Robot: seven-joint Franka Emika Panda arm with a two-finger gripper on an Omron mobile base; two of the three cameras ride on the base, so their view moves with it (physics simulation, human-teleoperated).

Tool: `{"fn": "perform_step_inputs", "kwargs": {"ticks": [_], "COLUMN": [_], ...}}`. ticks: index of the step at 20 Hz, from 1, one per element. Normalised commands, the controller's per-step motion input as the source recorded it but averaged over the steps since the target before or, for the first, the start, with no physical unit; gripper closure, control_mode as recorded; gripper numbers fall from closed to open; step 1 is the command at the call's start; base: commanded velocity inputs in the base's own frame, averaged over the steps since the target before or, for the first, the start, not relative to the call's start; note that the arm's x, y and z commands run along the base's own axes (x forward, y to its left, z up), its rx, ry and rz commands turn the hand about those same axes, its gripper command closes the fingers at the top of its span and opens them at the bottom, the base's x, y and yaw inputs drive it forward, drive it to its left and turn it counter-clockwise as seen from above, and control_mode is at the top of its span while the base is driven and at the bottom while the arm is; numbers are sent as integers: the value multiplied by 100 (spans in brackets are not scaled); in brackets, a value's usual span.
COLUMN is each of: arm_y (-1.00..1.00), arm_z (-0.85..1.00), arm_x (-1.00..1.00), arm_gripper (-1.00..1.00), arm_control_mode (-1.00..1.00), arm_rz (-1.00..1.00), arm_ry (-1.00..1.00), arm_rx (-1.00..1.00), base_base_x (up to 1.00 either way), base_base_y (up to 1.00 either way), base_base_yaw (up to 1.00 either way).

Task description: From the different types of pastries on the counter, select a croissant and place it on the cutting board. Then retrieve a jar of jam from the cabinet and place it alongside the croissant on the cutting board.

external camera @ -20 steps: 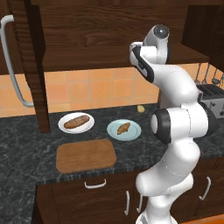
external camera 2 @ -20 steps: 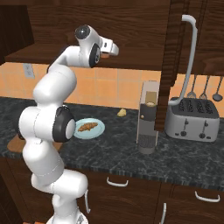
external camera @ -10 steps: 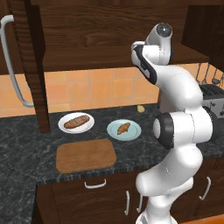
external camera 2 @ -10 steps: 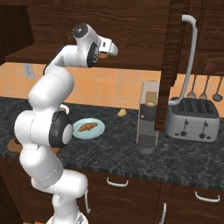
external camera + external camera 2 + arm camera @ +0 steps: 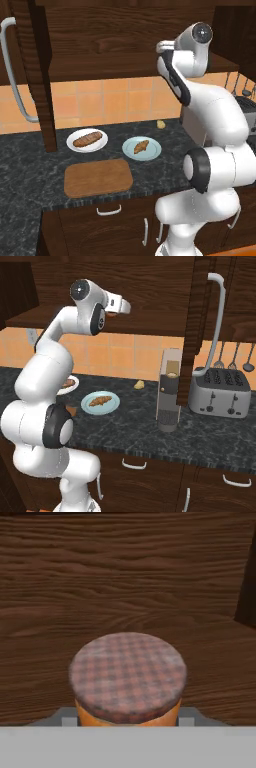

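Lifted off the plank shelf of the cabinet (image 5: 125, 572), the jar of jam (image 5: 128, 679) shows its checked pinkish lid close up in the hand view, with a strip of orange glass under the rim. The pincer (image 5: 128, 716) is clamped on the jar, a grey finger (image 5: 65, 716) pressed to each side of the glass just below the lid. From the right base view the white hand reaches up into the open cabinet, and a bit of orange shows at its tip.

Down on the worktop (image 5: 30, 165) the cutting board (image 5: 98, 177) lies bare near the front edge. The croissant (image 5: 141, 146) rests on a pale-blue plate (image 5: 153, 150) just behind the board's right end. The longer reddish-brown loaf (image 5: 87, 139) lies on a white plate (image 5: 75, 136) to its left. A small pale-yellow lump (image 5: 161, 124) sits by the tiled wall. A toaster (image 5: 220, 392) stands far to the right.
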Motion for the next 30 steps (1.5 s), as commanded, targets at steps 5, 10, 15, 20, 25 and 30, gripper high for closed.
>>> {"fn": "perform_step_inputs", "kwargs": {"ticks": [5, 10, 15, 20, 25, 30], "arm_y": [-1, -2, -2, 29, 42, 43], "arm_z": [8, 55, 1, -90, -92, -89], "arm_x": [-99, -100, -100, -100, -100, -100], "arm_gripper": [100, 100, 100, 100, 100, 100], "arm_control_mode": [-100, -100, -100, -100, -100, -100], "arm_rz": [0, 0, 0, 0, 0, 0], "arm_ry": [-12, 2, 16, 1, -22, -19], "arm_rx": [0, 0, -4, -3, 0, 0], "base_base_x": [0, 0, 0, 0, 0, 0], "base_base_y": [0, 0, 0, 0, 0, 0], "base_base_yaw": [0, 0, 0, 0, 0, 0]}}
